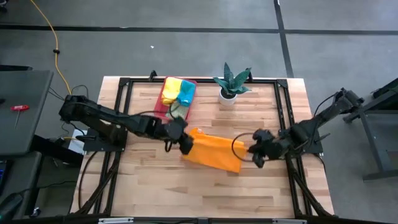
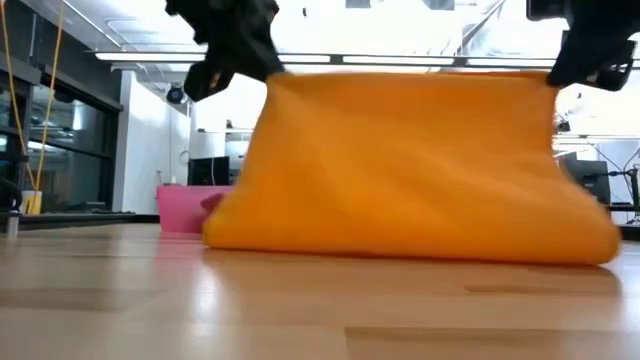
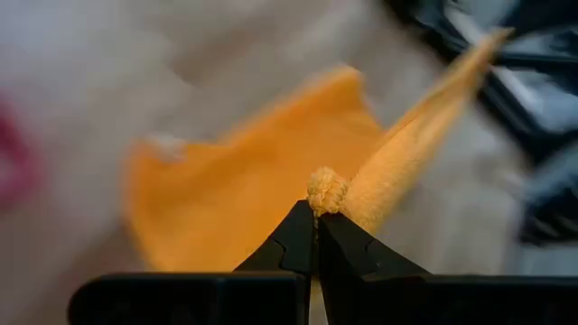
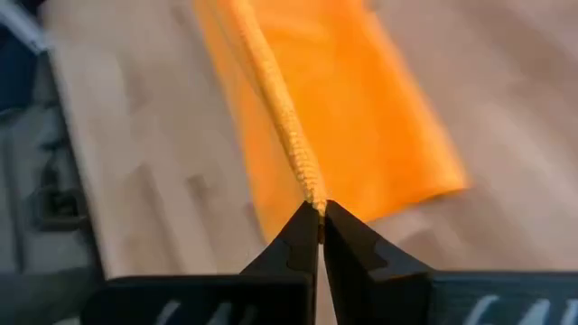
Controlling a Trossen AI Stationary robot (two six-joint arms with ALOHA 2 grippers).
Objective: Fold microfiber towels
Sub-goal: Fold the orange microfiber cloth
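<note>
An orange microfiber towel (image 1: 214, 151) hangs between my two grippers over the middle of the table, its upper edge drawn straight and its lower part (image 2: 420, 235) resting on the wood. My left gripper (image 1: 185, 145) is shut on its left top corner, my right gripper (image 1: 250, 151) shut on its right top corner. Folded yellow and teal towels (image 1: 178, 91) lie in the pink tray (image 1: 163, 103) at the far side. My left gripper pinches the towel's corner (image 3: 327, 191) between its two fingertips, where the cloth bunches into a small knob; the fingers slant downward. My right gripper pinches the other end of the top edge (image 4: 312, 194) at its fingertips, slanting down. The edge (image 2: 410, 78) runs taut between both.
A small potted plant (image 1: 231, 84) stands at the far edge, right of the tray. A black metal frame (image 1: 124, 84) borders the tabletop. Bare wood lies near the front edge (image 1: 205, 193).
</note>
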